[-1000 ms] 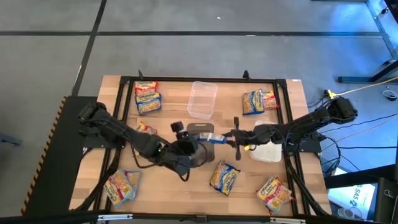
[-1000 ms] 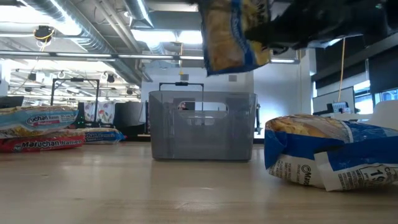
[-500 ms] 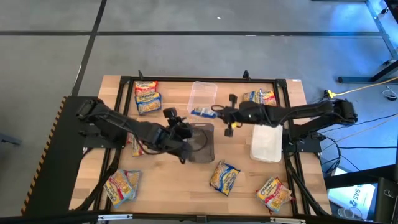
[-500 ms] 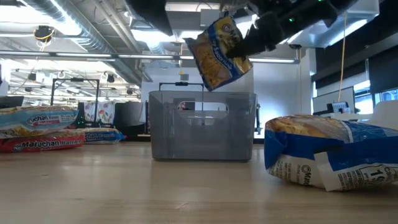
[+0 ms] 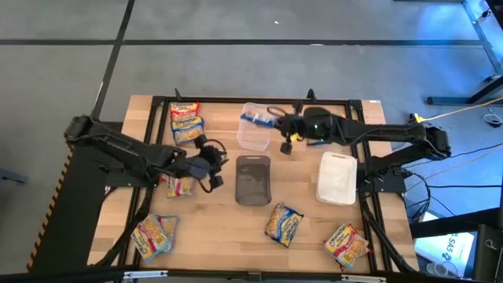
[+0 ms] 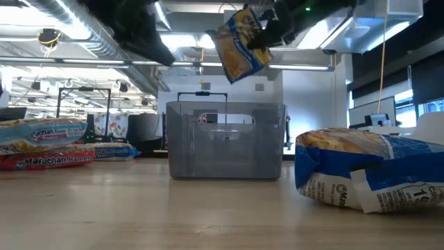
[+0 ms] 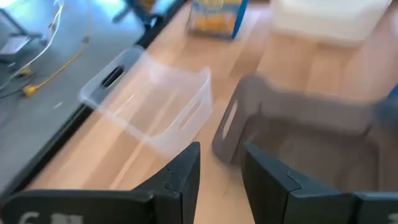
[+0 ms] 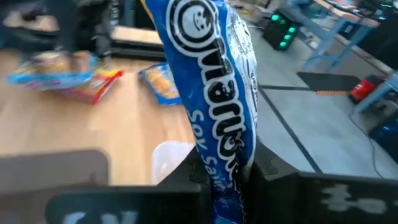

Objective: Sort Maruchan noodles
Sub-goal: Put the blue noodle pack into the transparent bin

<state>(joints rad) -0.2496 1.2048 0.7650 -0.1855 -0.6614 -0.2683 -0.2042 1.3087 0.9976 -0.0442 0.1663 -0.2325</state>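
My right gripper [image 5: 271,120] is shut on a blue-and-yellow Maruchan noodle packet [image 5: 253,119] and holds it in the air over the clear plastic tub [image 5: 255,135]. The packet also shows in the low view [image 6: 239,43] and in the right wrist view [image 8: 214,81]. My left gripper [image 5: 211,162] is open and empty, left of the dark plastic basket [image 5: 253,179]. In the left wrist view its fingers [image 7: 186,177] point past the basket [image 7: 298,134] and the tub [image 7: 149,102]. Other packets lie flat on the table. My right gripper pinches the packet between its two fingers at one end [image 8: 231,163]. The fingers reach level from the table's right. The packet is lifted clear and stands on edge, sticking out from the fingers and tilted [image 6: 239,43], above the tub.
Packets lie at the far left [image 5: 185,124], near my left arm [image 5: 179,185], at the near left [image 5: 156,234], near middle [image 5: 283,223] and near right [image 5: 346,242]. A white bin stands right of the basket. A dark frame [image 5: 236,101] borders the table.
My right gripper has carried the blue packet from above the basket toward the table's far edge, to above the clear tub, still shut on it. My left gripper has drawn back from the basket toward the table's left.
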